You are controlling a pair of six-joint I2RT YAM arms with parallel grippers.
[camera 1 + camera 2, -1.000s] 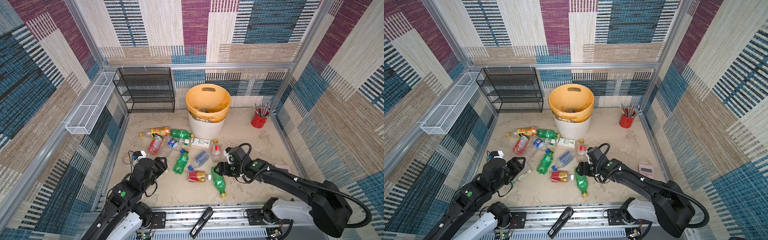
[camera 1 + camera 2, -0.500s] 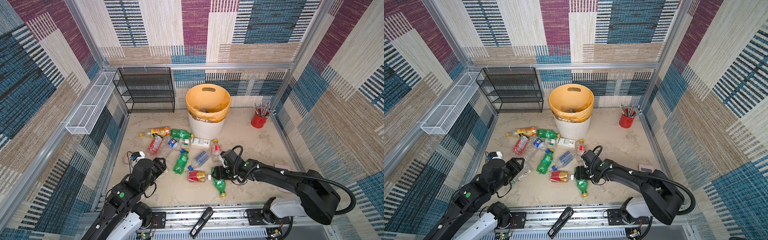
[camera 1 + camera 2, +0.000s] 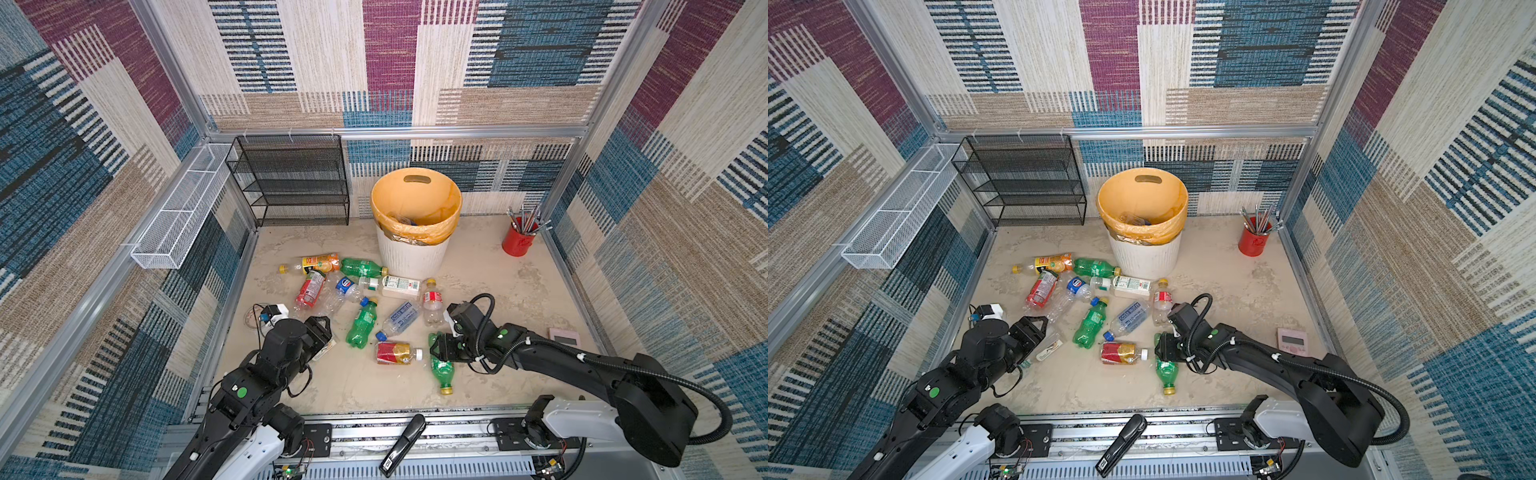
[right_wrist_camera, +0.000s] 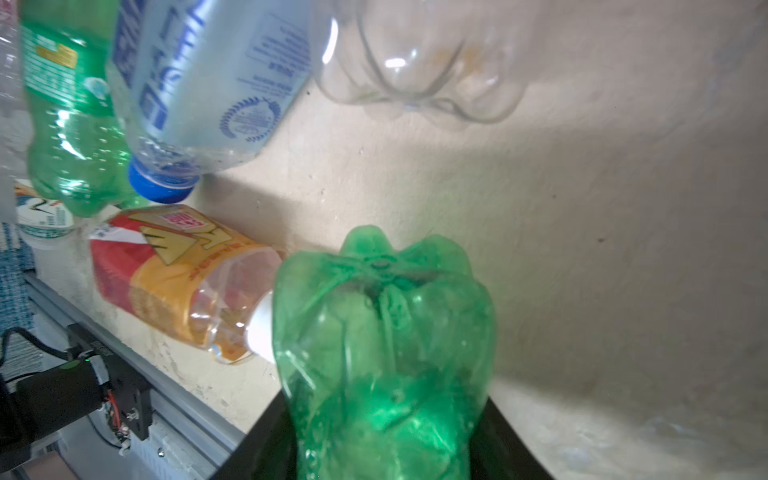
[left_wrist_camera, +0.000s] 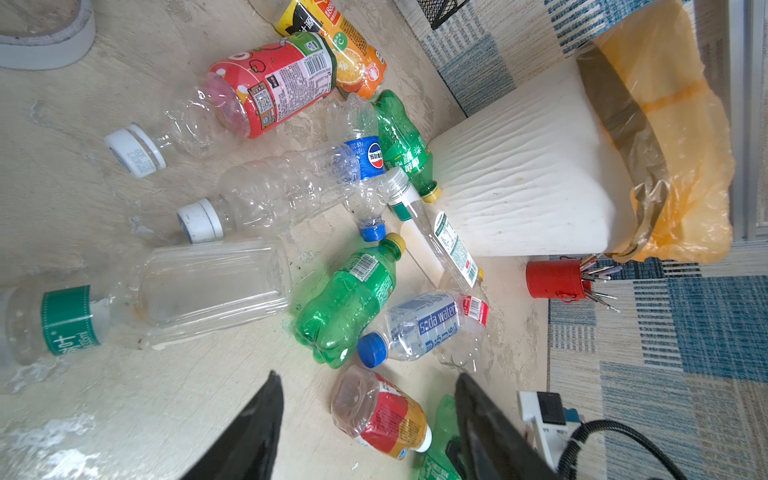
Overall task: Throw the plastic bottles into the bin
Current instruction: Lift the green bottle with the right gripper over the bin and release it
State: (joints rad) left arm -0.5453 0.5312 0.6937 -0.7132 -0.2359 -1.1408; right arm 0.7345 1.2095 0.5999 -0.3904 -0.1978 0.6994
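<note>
Bottles point(image 3: 361, 328) on the floor point(image 3: 498, 266) number twelve, three green; right claw point(image 3: 438, 347) clenches one green bottle point(image 3: 442, 370), left claw point(image 3: 321, 328) spread apart.

I see a black mesh shelf rack point(image 3: 297, 183) against the back wall and a white wire basket point(image 3: 178, 216) hung on the left wall. A red cup point(image 3: 517, 245) of pens stands in the far right corner. A small pink device point(image 3: 563, 336) lies near the right wall, and a black stapler point(image 3: 402, 444) rests on the front rail.

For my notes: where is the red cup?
In both top views the red cup stands in the far right corner, right of the bin.
</note>
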